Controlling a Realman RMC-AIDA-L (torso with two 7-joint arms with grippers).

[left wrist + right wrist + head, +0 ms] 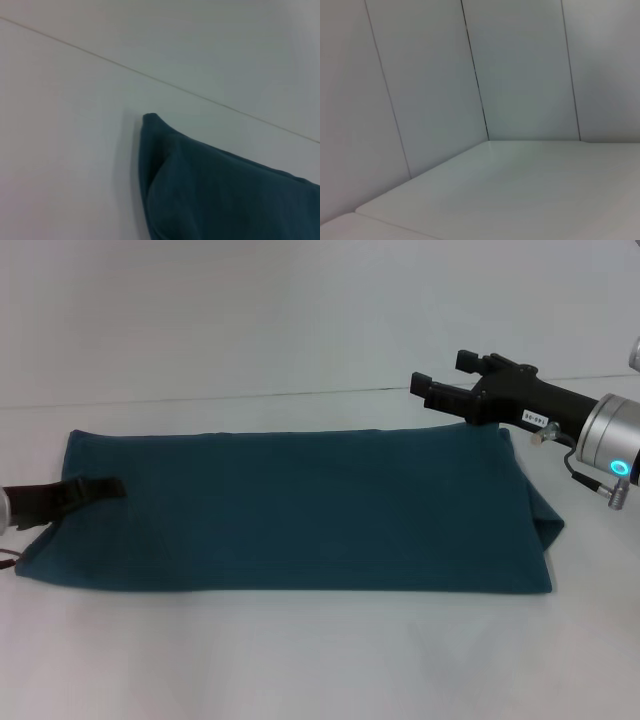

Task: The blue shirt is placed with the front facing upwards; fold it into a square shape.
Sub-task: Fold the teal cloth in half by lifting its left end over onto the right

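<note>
The blue shirt [300, 510] lies flat on the white table as a long teal rectangle, plain side up, with no lettering showing. Its right end has a folded flap sticking out midway along the edge. My left gripper [112, 487] lies low over the shirt's left end. My right gripper [443, 372] hovers open just beyond the shirt's far right corner, holding nothing. The left wrist view shows one corner of the shirt [225, 190] resting on the table. The right wrist view shows no shirt.
The white table [300, 660] extends around the shirt on all sides, with a thin seam line [200, 397] behind it. In the right wrist view, white wall panels [520, 75] rise at the table's far edge.
</note>
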